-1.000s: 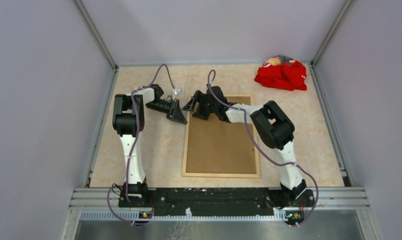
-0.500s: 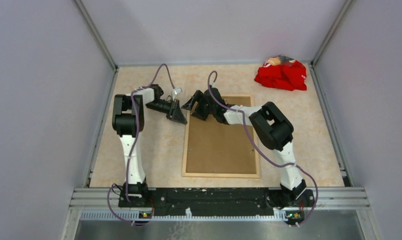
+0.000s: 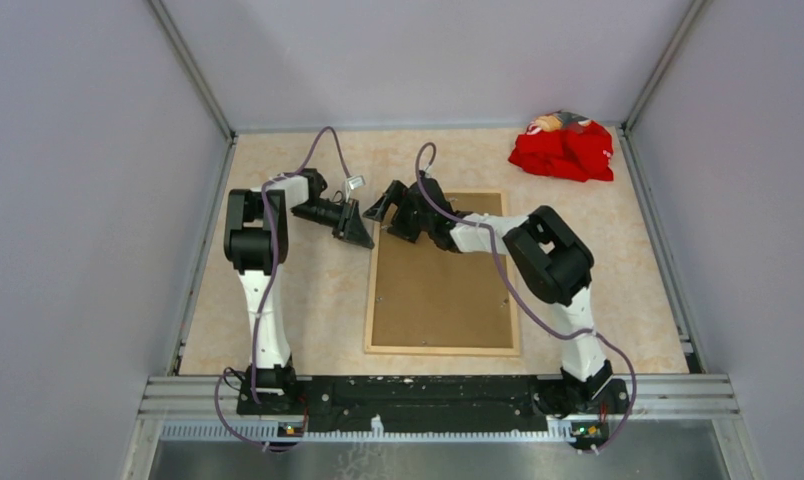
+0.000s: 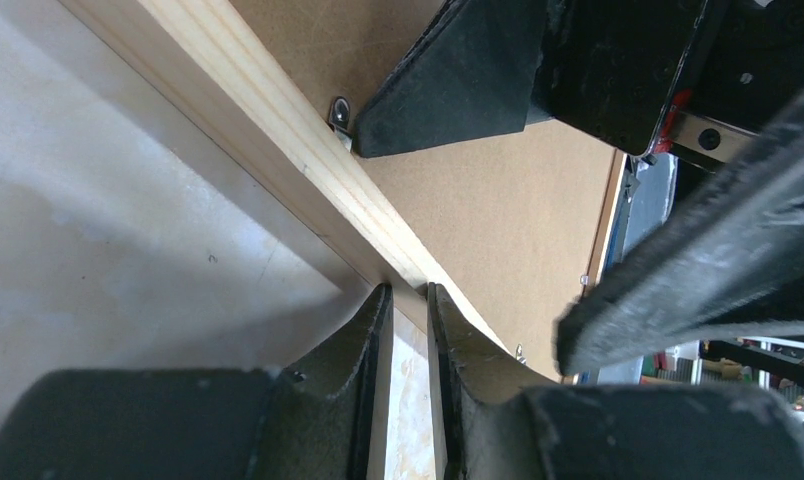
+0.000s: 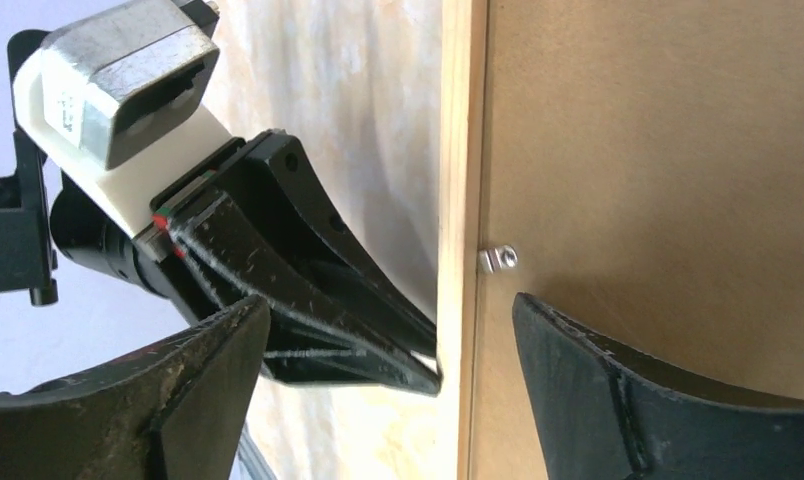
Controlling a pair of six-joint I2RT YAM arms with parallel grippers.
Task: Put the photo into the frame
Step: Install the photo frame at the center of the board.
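Note:
The frame [image 3: 443, 349] lies face down on the table, its light wood rail [image 5: 461, 150] around the brown backing board [image 3: 443, 290]. The photo is hidden. My left gripper [image 3: 363, 238] is shut to a thin slit [image 4: 408, 292], its tips against the outer edge of the left rail [image 4: 278, 130] near the far corner, with nothing seen between them. My right gripper [image 3: 390, 222] stands open astride that same rail [image 5: 390, 305]. One of its fingers [image 5: 618, 400] is over the board just below a small metal clip [image 5: 498, 259]. The other hangs outside the frame.
A crumpled red cloth [image 3: 563, 150] lies at the far right corner. Grey walls close in the table on three sides. Small metal clips [image 4: 340, 115] sit along the inside of the rail. Both arms crowd the frame's far left corner.
My right gripper's jaws have spread a little wider and its arm has shifted slightly. The left arm and the frame have not moved.

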